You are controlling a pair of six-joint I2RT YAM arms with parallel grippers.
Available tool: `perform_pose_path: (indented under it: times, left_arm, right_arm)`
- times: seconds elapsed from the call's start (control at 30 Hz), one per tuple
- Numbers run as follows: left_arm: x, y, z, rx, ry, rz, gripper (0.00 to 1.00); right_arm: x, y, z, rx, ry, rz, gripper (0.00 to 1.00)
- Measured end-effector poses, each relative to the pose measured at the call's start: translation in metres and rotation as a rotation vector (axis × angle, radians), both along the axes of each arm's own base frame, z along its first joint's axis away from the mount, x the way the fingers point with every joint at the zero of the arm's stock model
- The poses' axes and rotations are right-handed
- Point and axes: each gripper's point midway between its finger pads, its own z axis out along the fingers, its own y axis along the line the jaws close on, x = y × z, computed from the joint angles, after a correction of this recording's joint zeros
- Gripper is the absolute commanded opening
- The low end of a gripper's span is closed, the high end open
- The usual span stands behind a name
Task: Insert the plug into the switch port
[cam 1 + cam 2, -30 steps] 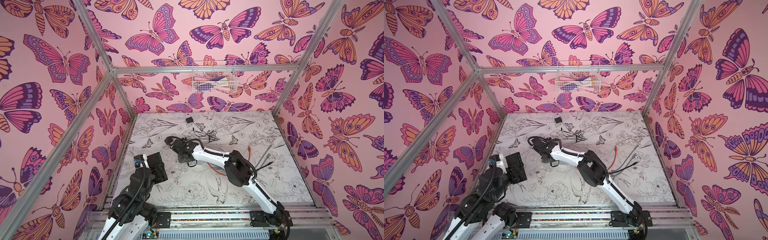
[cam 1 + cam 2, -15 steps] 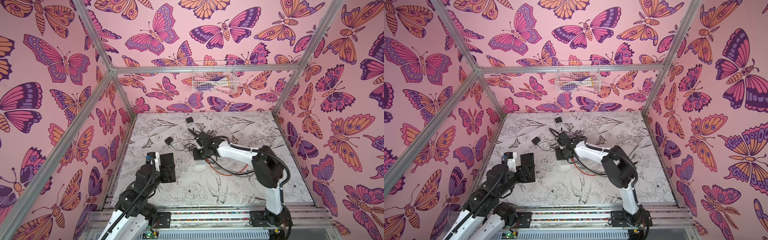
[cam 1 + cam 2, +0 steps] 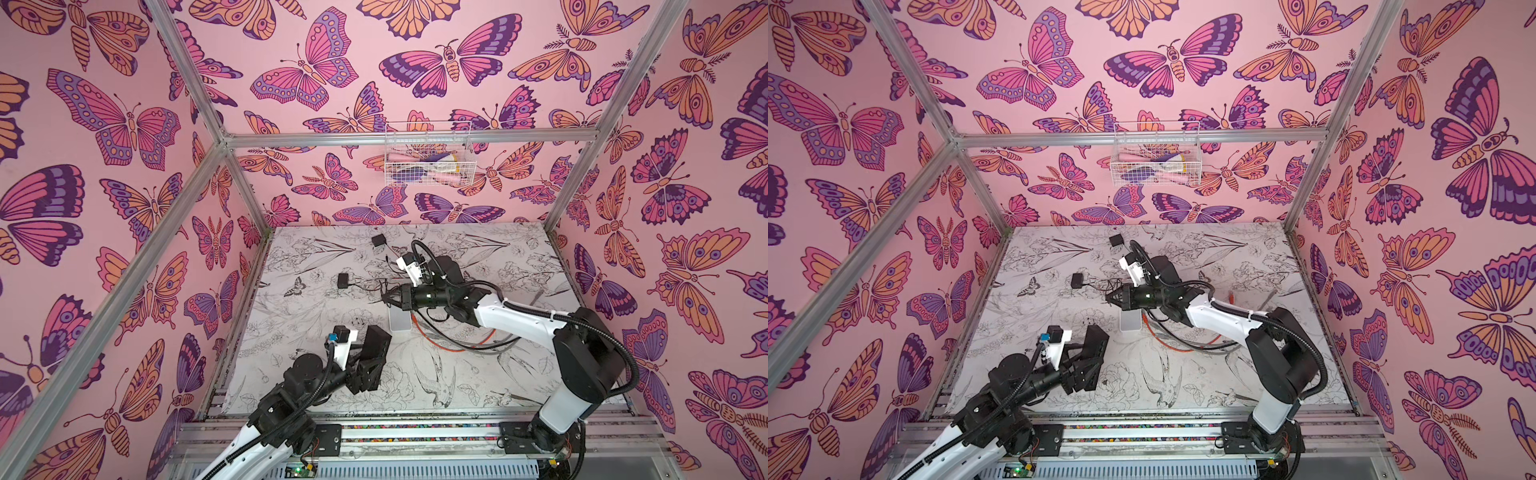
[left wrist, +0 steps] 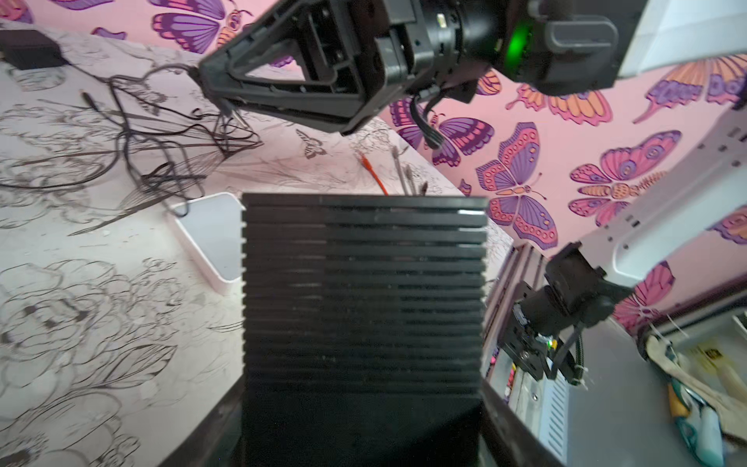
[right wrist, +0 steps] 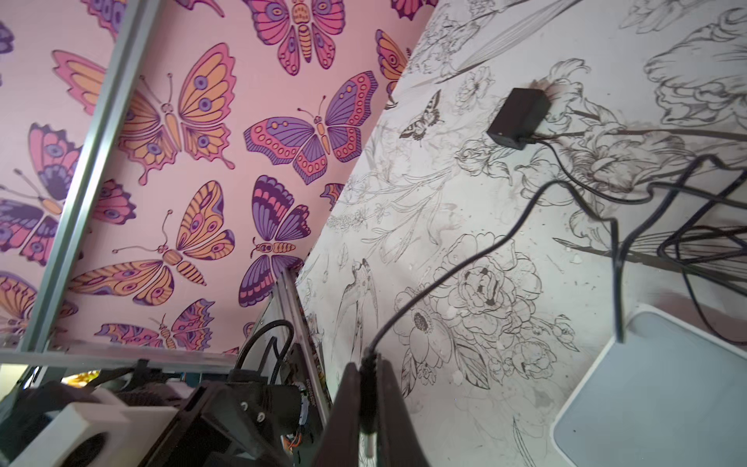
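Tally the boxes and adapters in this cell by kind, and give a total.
Small black adapters: 2
Black ribbed box: 1
White flat box: 1
Total: 4

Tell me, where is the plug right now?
The plug is pinched in the right gripper, shown close up in the right wrist view; in both top views that gripper hangs mid-table, just beyond the white box.

The left end effector (image 3: 374, 353) hovers low, jaws wide in a grip; the right end effector (image 3: 388, 296) stretches forward, pinched tight.
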Motion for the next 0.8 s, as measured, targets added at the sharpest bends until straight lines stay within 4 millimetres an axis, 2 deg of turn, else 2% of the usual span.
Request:
perform_pose_path:
  times: [0.17,0.3,0.43,0.6,0.8]
  left_arm:
    - [-0.007,-0.005,0.008,-0.046,-0.13,-0.048,0.0]
    - [-0.006,-0.008,0.0,-0.048,-0.194,-0.061,0.0]
    - [-0.009,-0.013,-0.008,-0.032,-0.244,-0.087,0.0]
    - [-0.014,-0.015,0.02,-0.074,-0.396,-0.094,0.0]
    - [-0.017,-0.015,0.038,-0.093,-0.507,-0.096,0.0]
  right_arm:
    - [-0.022,-0.015,0.042,0.104,-0.101,0.021,0.0]
    - [-0.035,-0.025,0.067,0.175,-0.175,0.028,0.0]
    - [-0.044,-0.029,0.07,0.213,-0.193,0.035,0.0]
    - [-0.062,-0.027,0.061,0.231,-0.188,0.074,0.0]
    - [-0.082,-0.026,0.077,0.31,-0.224,0.111,0.0]
